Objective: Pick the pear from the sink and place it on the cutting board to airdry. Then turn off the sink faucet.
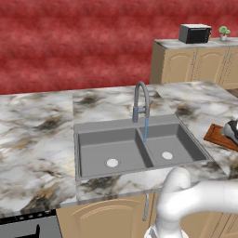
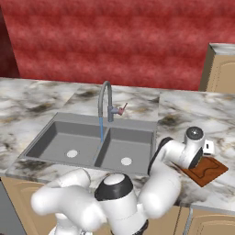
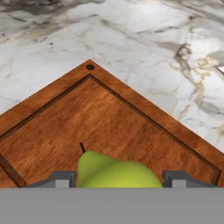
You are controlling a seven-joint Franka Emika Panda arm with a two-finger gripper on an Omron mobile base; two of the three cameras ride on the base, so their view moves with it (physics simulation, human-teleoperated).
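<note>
The hand (image 3: 114, 180) grasped the pear (image 3: 114, 171) between its two fingertips (image 3: 59, 179), directly over the cutting board (image 3: 109, 127) on the marble counter (image 3: 131, 39), right of the sink (image 1: 139, 148). Water ran from the sink faucet (image 1: 141, 100) onto the divider between the two basins.

Even, flat brightness fills the kitchen, with no single lamp to trace it to. The marble counter (image 1: 37, 139) reads pale and clear, without glare. The sink (image 1: 111, 148) basins are a uniform grey, their inner walls only slightly darker than the floors, and the sink faucet (image 1: 141, 100) throws no distinct shadow. The red wall (image 2: 114, 41) looks softly mottled and smeared. Close up, the cutting board (image 3: 109, 127) grain is a little blurry, and the pear (image 3: 114, 171) shows smooth shading, darker underneath. Edges everywhere look slightly jagged; no bending shows near the picture borders.
</note>
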